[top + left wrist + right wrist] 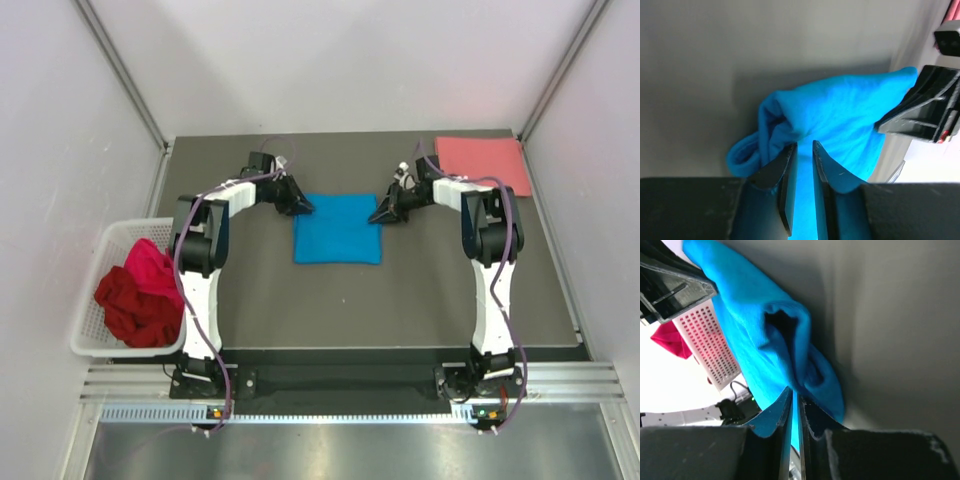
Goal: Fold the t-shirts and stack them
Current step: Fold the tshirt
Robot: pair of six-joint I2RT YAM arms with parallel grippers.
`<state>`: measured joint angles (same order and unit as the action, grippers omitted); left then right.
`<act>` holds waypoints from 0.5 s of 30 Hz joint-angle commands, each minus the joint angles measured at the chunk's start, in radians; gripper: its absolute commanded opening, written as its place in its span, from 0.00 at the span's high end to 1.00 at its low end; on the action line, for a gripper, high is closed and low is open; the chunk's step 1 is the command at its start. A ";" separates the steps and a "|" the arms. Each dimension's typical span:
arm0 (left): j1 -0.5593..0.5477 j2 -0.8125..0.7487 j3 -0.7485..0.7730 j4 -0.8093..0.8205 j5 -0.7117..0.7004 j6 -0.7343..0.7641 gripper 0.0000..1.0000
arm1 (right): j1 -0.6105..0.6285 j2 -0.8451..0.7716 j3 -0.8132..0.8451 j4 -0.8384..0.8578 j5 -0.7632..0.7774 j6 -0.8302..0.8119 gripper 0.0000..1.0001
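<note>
The bright blue t-shirt (337, 232) lies folded in a rectangle at the table's middle. My left gripper (303, 207) is at its far left corner and my right gripper (380, 213) is at its far right corner. In the left wrist view the left gripper (804, 144) pinches bunched blue cloth (840, 110) between narrow jaws. In the right wrist view the right gripper (795, 392) is shut on a blue fold (750, 325). The salmon pink t-shirt (483, 160) lies folded at the far right corner. The dark red t-shirt (135, 312) and the magenta t-shirt (150, 265) are crumpled in the basket.
The white lattice basket (105, 250) stands on the table's front left corner; it also shows in the right wrist view (710, 345). White walls close in the table at the back and both sides. The dark table (400, 300) is bare in front of the blue shirt.
</note>
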<state>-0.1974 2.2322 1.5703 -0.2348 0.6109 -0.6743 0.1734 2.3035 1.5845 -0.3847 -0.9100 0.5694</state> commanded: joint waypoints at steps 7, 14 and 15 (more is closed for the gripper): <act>0.035 -0.049 0.063 -0.040 -0.002 0.018 0.71 | -0.009 -0.042 0.169 0.036 0.002 0.053 0.91; 0.036 0.012 0.088 0.029 0.036 -0.056 0.70 | 0.018 0.002 0.152 0.223 -0.038 0.225 0.91; 0.038 0.021 0.099 0.028 0.032 -0.051 0.70 | 0.020 0.011 0.147 0.234 -0.027 0.239 0.91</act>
<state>-0.1707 2.2349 1.6123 -0.2607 0.6243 -0.7082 0.1722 2.3020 1.7149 -0.2600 -0.9157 0.7242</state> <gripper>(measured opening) 0.298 0.092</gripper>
